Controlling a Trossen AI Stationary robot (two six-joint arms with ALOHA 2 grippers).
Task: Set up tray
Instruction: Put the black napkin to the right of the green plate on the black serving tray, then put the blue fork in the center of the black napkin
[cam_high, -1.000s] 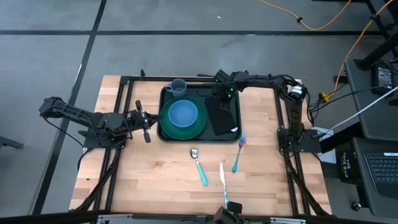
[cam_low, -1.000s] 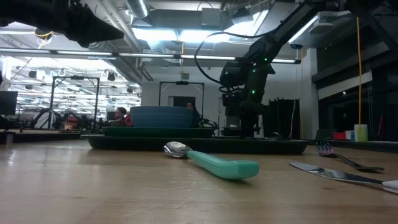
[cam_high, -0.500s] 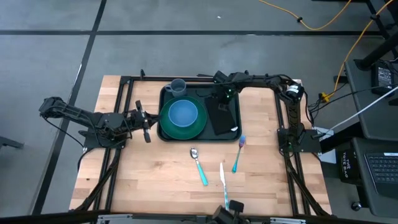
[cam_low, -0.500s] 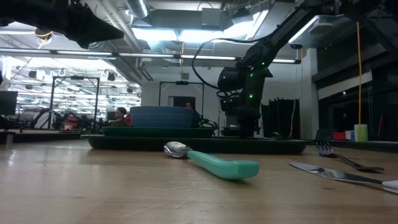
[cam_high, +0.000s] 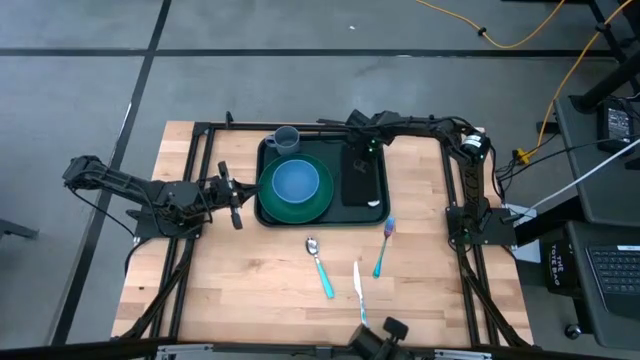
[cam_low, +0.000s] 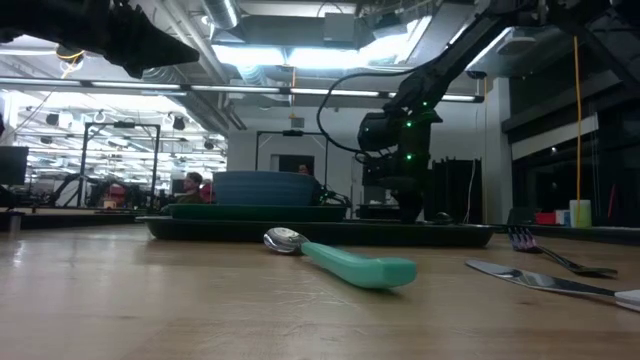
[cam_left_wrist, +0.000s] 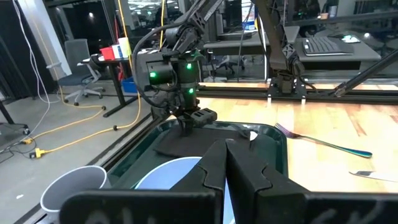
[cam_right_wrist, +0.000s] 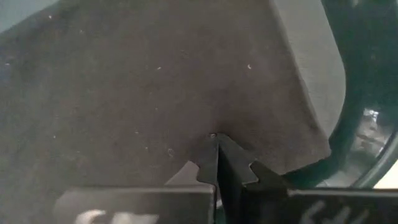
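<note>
A grey floor (cam_high: 300, 30) crossed by dark seams fills the upper part of the high view, with a yellow cable (cam_high: 500, 35) looping at upper right. A laptop keyboard (cam_high: 612, 270) sits on a side desk at far right. In the low view, long ceiling lights (cam_low: 250, 55) glow overhead. An office chair (cam_left_wrist: 79, 59) stands at the left wrist view's upper left.

A green plate (cam_high: 294, 189) carries a blue bowl (cam_high: 295, 182). A grey cup (cam_high: 286, 139) stands just behind the plate. A black napkin (cam_high: 362, 178) lies flat beside the plate, on its right. On the wooden table (cam_high: 240, 280), three utensils lie apart from one another: a spoon (cam_high: 320, 267) with a teal handle, a knife (cam_high: 359, 293), and a fork (cam_high: 383, 247) with a blue handle.
</note>
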